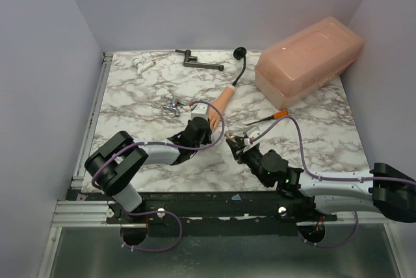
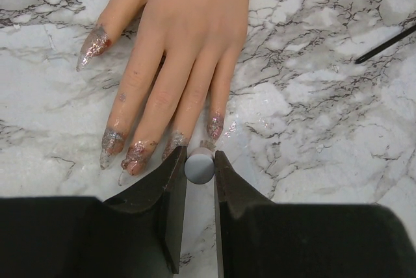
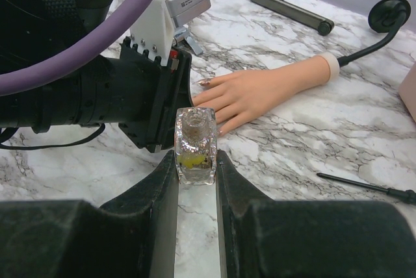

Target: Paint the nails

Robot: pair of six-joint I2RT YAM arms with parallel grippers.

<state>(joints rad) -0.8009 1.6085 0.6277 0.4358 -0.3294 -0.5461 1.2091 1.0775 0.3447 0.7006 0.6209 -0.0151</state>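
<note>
The peach mannequin hand [image 1: 220, 102] lies flat mid-table, fingers toward me, on a thin black curved stem [image 1: 240, 69]. In the left wrist view its nails [image 2: 136, 154] are glittery, some tinted red. My left gripper [image 2: 200, 161] is shut on a grey round brush cap [image 2: 199, 168], just below the ring and little finger tips [image 2: 215, 125]. It also shows in the top view [image 1: 198, 128]. My right gripper [image 3: 196, 161] is shut on an open glass polish bottle [image 3: 195, 141], upright, beside the left wrist; the top view shows it too [image 1: 235, 143].
A large pinkish translucent box [image 1: 309, 60] stands at the back right. A dark metal tool [image 1: 198, 62] lies at the back. A small metal object [image 1: 172, 106] lies left of the hand. An orange-handled thin black stick [image 1: 278, 115] lies right of it.
</note>
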